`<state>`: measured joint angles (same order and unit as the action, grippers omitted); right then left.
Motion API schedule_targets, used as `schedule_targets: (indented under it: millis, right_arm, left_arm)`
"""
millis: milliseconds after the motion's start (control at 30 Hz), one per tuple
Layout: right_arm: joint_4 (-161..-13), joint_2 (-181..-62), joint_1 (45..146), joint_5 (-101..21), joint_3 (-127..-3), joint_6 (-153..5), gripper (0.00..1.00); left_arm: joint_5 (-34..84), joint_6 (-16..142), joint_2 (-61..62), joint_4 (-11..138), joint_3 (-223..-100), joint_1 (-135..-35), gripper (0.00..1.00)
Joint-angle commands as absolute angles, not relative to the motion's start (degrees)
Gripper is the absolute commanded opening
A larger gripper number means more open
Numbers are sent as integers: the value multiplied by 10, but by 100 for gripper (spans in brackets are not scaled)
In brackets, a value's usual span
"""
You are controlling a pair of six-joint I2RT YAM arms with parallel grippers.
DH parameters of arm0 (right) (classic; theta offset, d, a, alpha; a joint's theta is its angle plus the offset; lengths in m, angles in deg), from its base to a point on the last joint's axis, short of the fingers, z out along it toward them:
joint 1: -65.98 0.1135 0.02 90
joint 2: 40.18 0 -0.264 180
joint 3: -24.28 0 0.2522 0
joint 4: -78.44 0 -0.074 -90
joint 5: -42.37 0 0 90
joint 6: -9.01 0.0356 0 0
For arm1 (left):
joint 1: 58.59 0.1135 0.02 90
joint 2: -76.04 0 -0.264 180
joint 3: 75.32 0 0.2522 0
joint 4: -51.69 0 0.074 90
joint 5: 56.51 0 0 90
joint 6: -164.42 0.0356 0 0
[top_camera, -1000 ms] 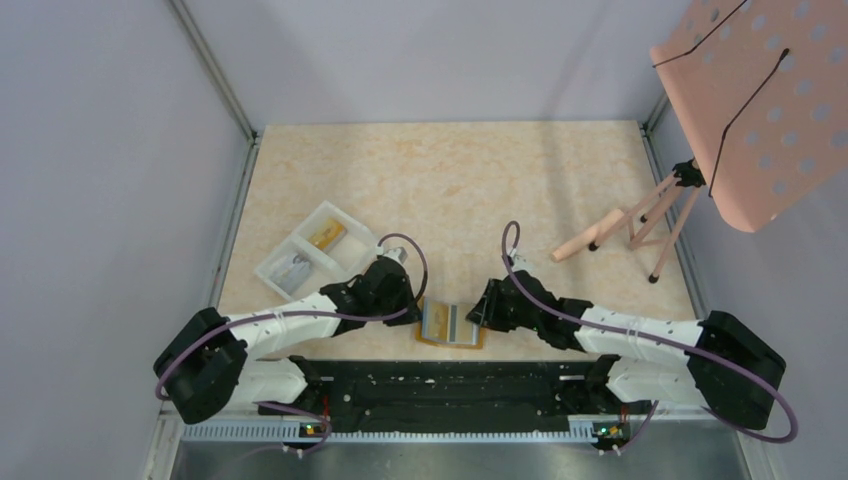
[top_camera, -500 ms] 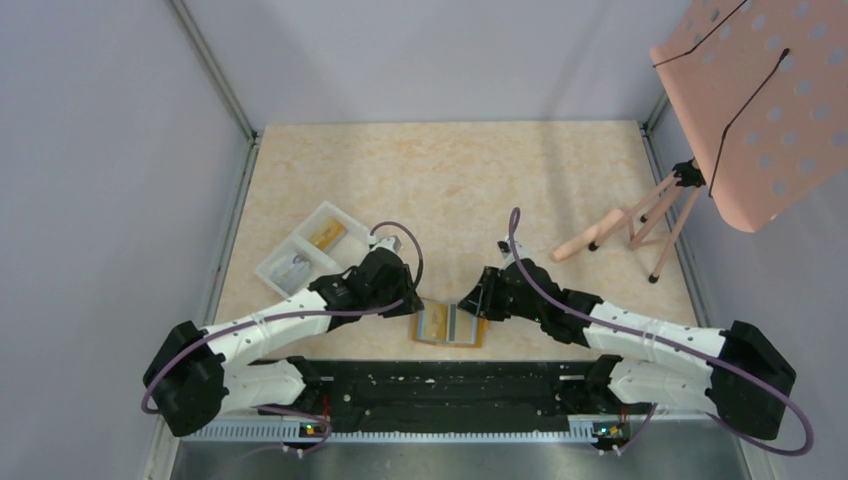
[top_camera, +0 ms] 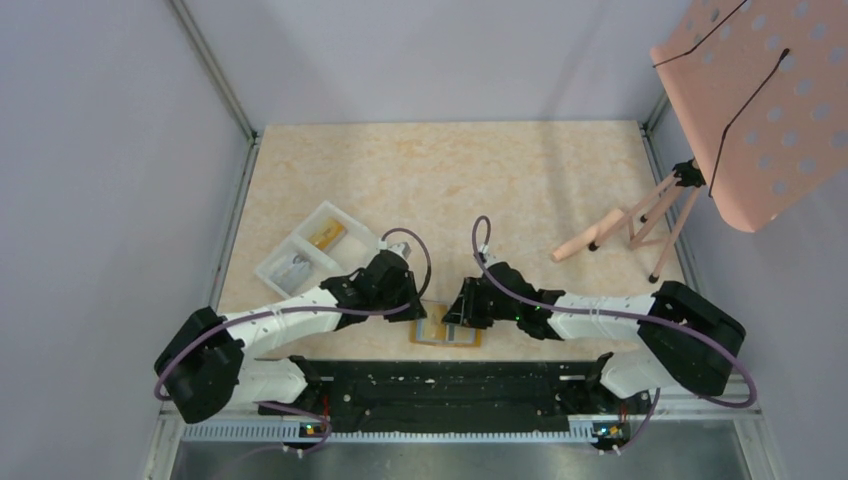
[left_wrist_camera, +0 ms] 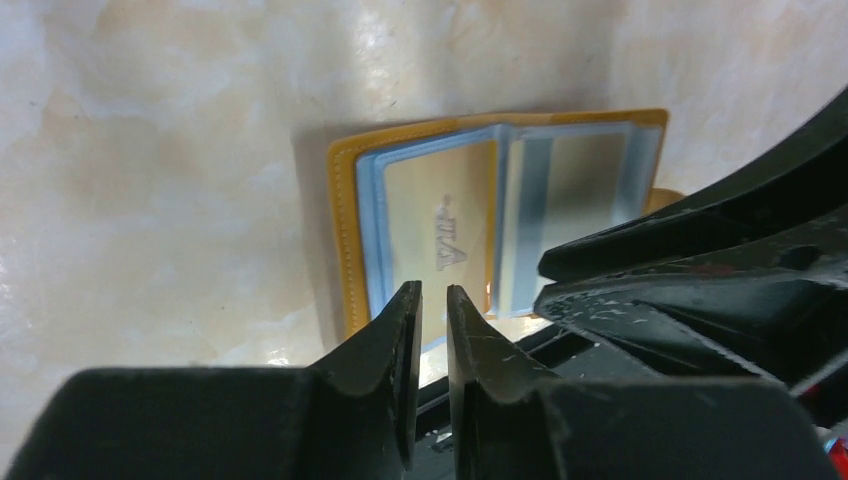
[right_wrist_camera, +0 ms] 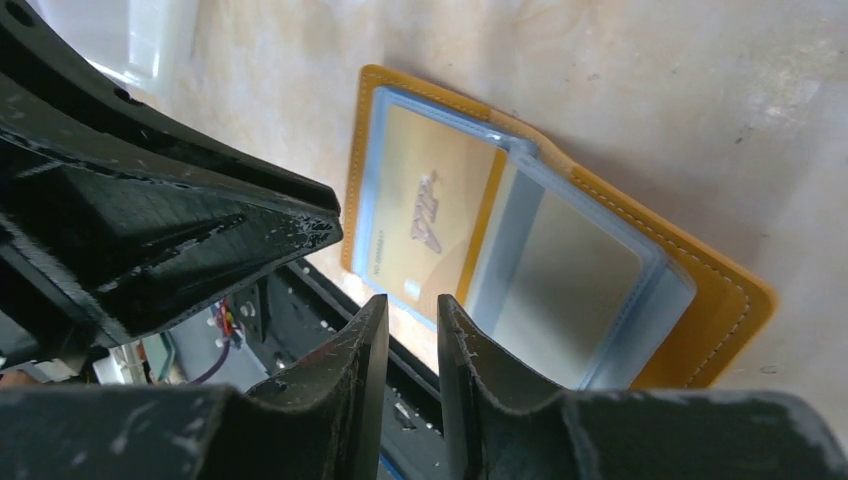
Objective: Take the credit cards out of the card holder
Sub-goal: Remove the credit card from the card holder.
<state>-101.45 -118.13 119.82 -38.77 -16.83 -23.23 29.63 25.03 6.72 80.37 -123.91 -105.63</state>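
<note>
Far left in the top view, on the beige worktop (top_camera: 500,180): a white 2-compartment tray (top_camera: 292,237), well apart from the work. Low centre next: left claw (left_wrist_camera: 433,300) reaching in from the left, fingers drawn almost together with only a slit between, nothing visibly pinched, tips over the near left border of the card holder (left_wrist_camera: 345,240); touching or just above, cannot tell. Holder lying open and flat near the bottom edge of the worktop, between the 2 claws, both credit cards (right_wrist_camera: 570,290) not yet out: gold card (left_wrist_camera: 440,225) under the left clear sleeve, grey card (left_wrist_camera: 585,185) under the right. Just right of that, right claw (right_wrist_camera: 412,310), likewise nearly closed on nothing visible, tips over the holder's middle, by the fold. Far right, a pink perforated stand (top_camera: 750,90). Likely step in hand: pinning the holder and starting 1 card out. Press 1 claw on the orange border, not on the sleeve. Open the other only enough to catch a card's edge, then draw straight out along the sleeve, low and slow. Sleeve mouths unclear, so probe gently. Mind the 2 claws bumping, and the holder sliding or folding.
</note>
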Motion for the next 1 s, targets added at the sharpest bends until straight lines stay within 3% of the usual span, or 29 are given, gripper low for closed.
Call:
schedule_targets:
  millis: [0, 433, 967]
  right_arm:
    - [-1022, -1196, 1201, -407, -169, -231, 25]
    - [-1026, -1202, 1193, -433, -146, -240, 24]
    - [-1018, -1222, 1194, -438, -159, -234, 24]
  left_arm:
    - [281, 254, 42, 761, -1219, -1059, 19]
    - [264, 239, -3, 700, -1174, -1059, 12]
    - [264, 231, -2, 693, -1159, -1059, 10]
